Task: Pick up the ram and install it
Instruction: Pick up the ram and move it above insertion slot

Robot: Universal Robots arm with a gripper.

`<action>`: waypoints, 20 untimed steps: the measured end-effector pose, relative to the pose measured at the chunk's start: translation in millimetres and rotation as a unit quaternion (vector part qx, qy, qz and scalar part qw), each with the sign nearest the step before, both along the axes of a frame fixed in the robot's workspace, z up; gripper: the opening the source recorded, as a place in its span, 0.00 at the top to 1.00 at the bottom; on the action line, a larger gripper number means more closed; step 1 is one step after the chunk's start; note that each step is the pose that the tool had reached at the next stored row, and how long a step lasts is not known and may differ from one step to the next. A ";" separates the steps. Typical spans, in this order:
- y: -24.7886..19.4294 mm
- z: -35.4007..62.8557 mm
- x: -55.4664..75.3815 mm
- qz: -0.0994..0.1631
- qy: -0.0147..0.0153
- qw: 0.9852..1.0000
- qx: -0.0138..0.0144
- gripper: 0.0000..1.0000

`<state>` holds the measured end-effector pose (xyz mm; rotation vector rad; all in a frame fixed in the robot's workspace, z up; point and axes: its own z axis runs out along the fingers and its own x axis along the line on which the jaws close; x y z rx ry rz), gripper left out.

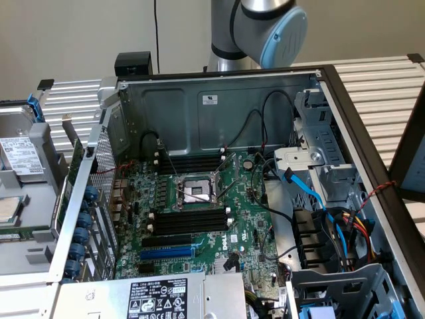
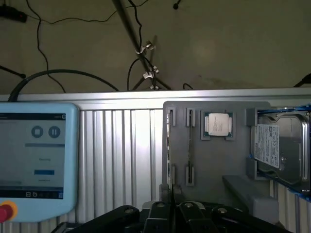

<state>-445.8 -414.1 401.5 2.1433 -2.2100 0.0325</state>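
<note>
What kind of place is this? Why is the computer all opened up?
Probably a robot lab or test workshop, not a home. A robot arm rises behind an open computer case on a ribbed metal table. There is also a touchscreen controller and a grey tray holding spare computer parts.

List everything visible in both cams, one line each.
table: 1, ribbed aluminium, base of the scene
computer case: 1, grey, open, on table
motherboard: 1, green, inside case
CPU socket: 1, silver, mid-board
black slots: 2 banks, flanking CPU socket
power supply: 1, grey, black label, case's near end
SATA cables: a few, blue, case's exterior-view right
tray: 1, grey, on table
ram: 1 sure, thin, edge-on, in tray holder
CPU: 1, silver, in tray
hard drive: 1, silver, white label, beside CPU
teach pendant: 1, light blue, screen lit, apart from tray
robot arm: 1, grey, light-blue cap, behind case
claw: 1, black, nearest the ram
</note>
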 end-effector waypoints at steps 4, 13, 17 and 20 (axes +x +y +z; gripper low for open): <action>0.0 7.0 8.0 0.000 0.000 1.000 0.000 0.86; 0.0 10.7 26.7 0.000 0.000 1.000 0.000 0.86; 0.0 10.9 36.0 0.000 0.000 1.000 -0.001 0.86; 0.0 11.0 43.8 0.000 0.000 1.000 -0.002 0.86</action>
